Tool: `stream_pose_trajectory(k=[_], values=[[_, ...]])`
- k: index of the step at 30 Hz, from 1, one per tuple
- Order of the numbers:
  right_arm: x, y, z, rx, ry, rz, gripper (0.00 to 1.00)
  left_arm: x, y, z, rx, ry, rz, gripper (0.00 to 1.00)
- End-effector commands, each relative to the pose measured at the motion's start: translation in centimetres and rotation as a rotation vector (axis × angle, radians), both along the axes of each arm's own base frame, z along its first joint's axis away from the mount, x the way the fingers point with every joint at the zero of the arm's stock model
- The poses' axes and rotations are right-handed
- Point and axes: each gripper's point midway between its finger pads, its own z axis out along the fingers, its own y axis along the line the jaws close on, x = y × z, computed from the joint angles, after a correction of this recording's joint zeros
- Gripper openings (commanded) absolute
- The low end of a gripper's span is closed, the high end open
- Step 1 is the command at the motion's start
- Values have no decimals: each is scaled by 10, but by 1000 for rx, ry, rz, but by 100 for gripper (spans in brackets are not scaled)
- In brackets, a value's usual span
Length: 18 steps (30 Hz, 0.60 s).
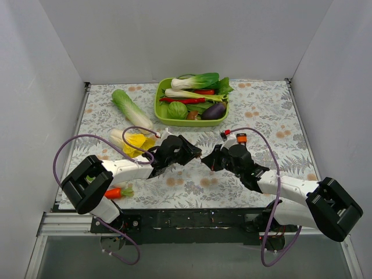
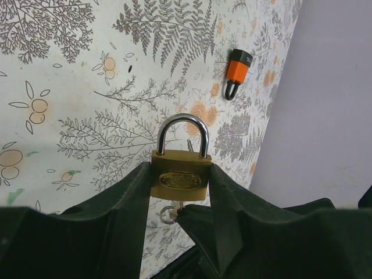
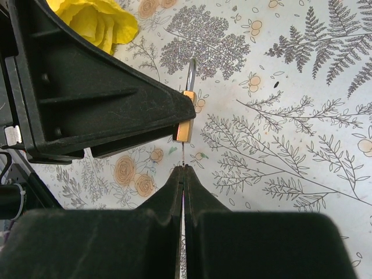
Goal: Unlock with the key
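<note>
Both claws closed, left claw (image 2: 180,174) on brass padlock (image 2: 181,181), right claw (image 3: 183,170) on key (image 3: 183,158), unclear from overhead.

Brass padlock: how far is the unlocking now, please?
Done: the left gripper clamps the brass padlock by its body, shackle up. In hand: the right gripper is shut on the key, whose thin blade reaches the padlock's underside; how deep it sits cannot be told. Remaining: turning the key, since the shackle is closed.
</note>
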Motion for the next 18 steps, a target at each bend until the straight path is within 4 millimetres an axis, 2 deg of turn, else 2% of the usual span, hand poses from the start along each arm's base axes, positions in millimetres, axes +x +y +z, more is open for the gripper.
stream_pose_trajectory(k=[1,18], values=[[26,7,38,71,-92,-49,1,-9,-10,23,-84,26,22,0],[33,10,42,105,-116,-65,1,-15,-21,22,-74,25,2,0]])
